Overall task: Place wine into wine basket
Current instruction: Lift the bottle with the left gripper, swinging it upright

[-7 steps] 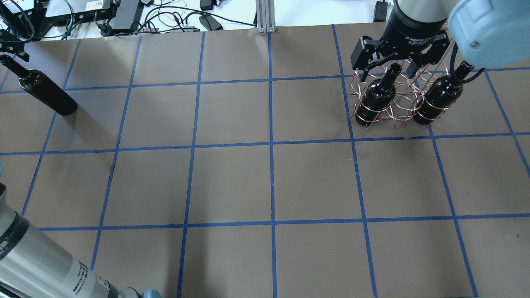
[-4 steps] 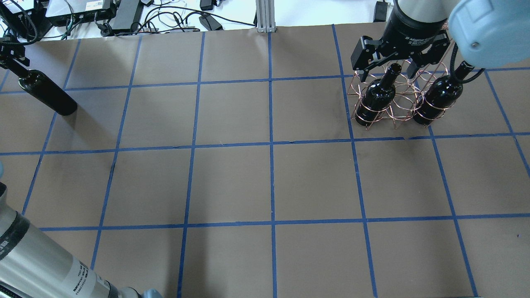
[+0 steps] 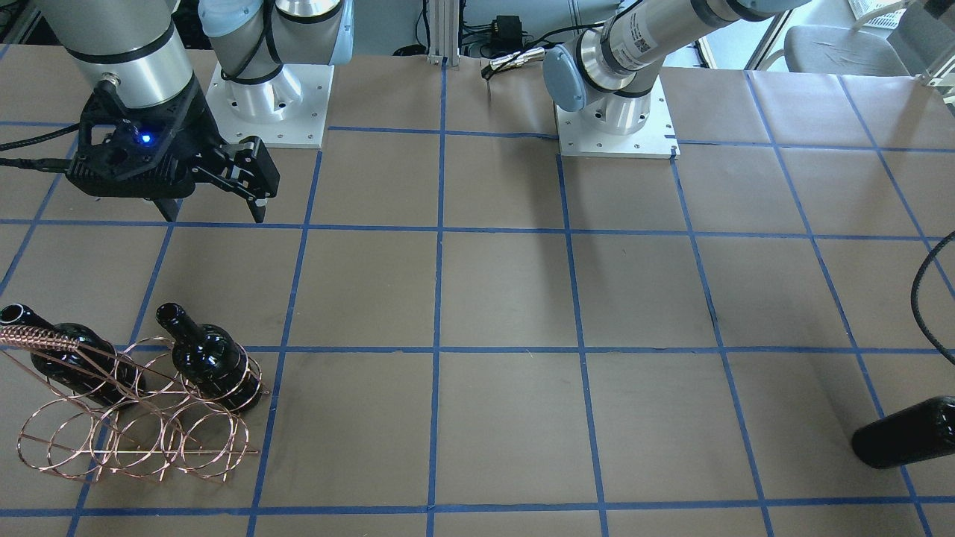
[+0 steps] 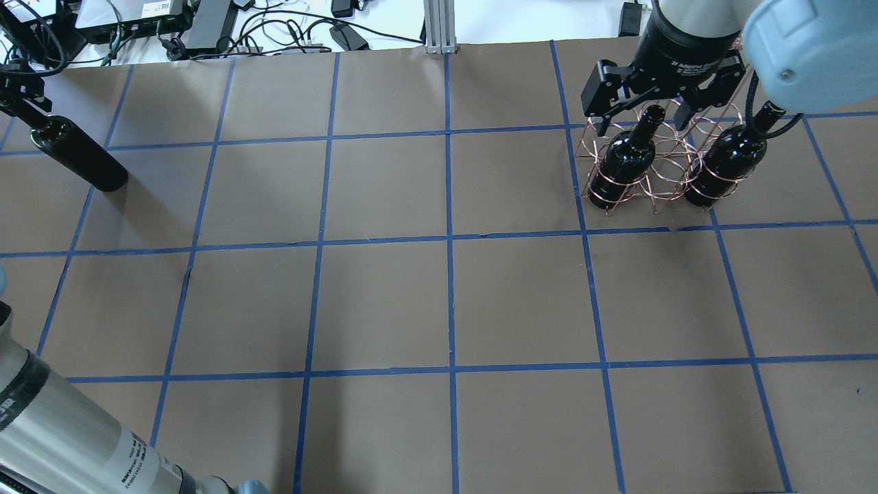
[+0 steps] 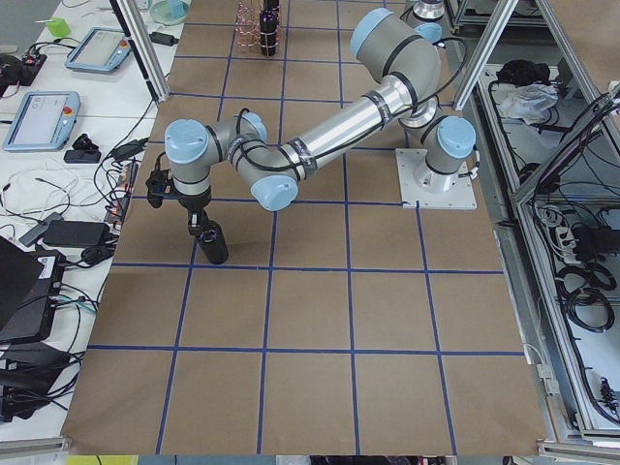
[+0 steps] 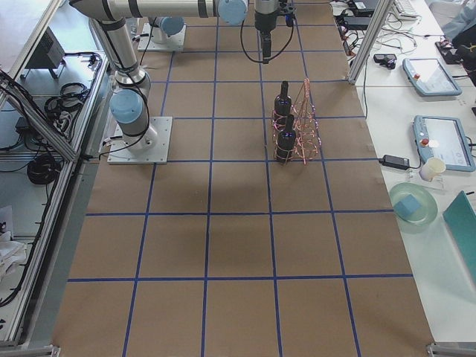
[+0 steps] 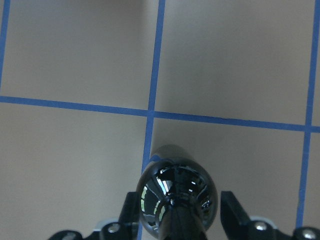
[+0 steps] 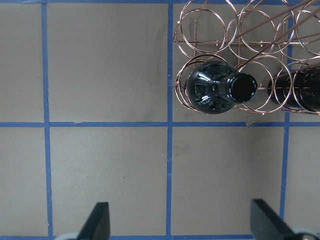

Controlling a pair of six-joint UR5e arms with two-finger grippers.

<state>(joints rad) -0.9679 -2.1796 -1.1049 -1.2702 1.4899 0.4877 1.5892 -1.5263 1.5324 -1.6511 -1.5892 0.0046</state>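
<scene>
A glossy black wine bottle (image 4: 75, 154) stands upright at the table's far left; it also shows in the front view (image 3: 906, 432) and the left side view (image 5: 211, 242). My left gripper (image 4: 20, 92) is open around its neck. In the left wrist view the fingers (image 7: 131, 215) stand apart from the bottle (image 7: 177, 192). The copper wire wine basket (image 4: 658, 178) stands at the far right and holds two look-alike bottles (image 4: 627, 161) (image 4: 727, 161). My right gripper (image 4: 641, 122) hangs open and empty above the basket (image 8: 235, 30), over the nearer bottle's side (image 8: 220, 90).
Brown paper with a blue tape grid covers the table (image 4: 446, 302). Cables and electronics (image 4: 171, 24) lie beyond the far edge. The basket's twisted handle (image 3: 37, 339) rises beside the bottles. An aluminium post (image 4: 439, 27) stands at the back middle.
My left gripper has come down over the neck of the far-left bottle, which showed bare a second ago. The right gripper and the basket have barely moved.
</scene>
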